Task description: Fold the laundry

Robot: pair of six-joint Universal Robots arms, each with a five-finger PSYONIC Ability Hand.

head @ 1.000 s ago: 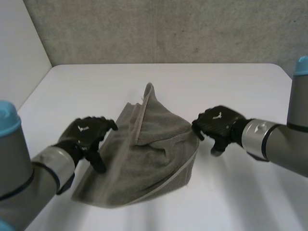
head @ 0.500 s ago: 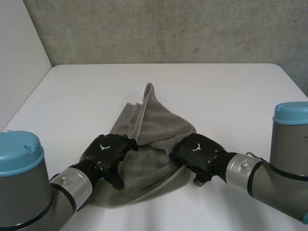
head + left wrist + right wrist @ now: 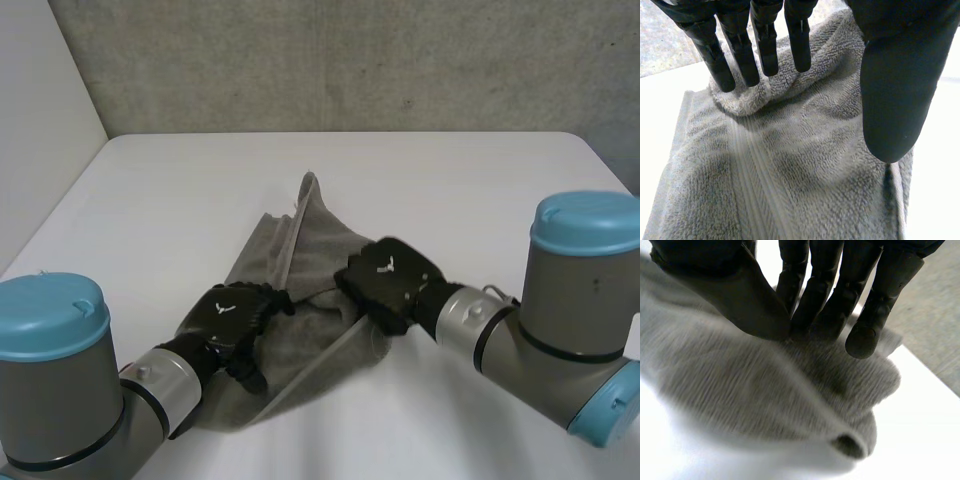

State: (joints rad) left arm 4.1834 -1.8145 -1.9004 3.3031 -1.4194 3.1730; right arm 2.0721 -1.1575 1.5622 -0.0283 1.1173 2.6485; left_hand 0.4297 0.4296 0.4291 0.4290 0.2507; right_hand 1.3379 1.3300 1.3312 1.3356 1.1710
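A grey towel (image 3: 300, 235) lies crumpled in the middle of the white table (image 3: 480, 180), one corner pointing away from me. My left hand (image 3: 230, 315) rests on the towel's left near part. In the left wrist view its fingers (image 3: 765, 45) are straight, their tips pressing a raised fold of the towel (image 3: 790, 175), thumb held apart. My right hand (image 3: 385, 282) is at the towel's right edge, lifted slightly over the cloth. In the right wrist view its thumb (image 3: 750, 300) meets the fingers and pinches a fold of the towel (image 3: 765, 390).
The table's far edge meets a grey concrete wall (image 3: 350, 60). Bare table surface lies on all sides of the towel. Both forearms reach in from the near corners.
My right hand moved left onto the towel and closed on its right edge, drawing that edge inward. My left hand moved right and down onto the cloth.
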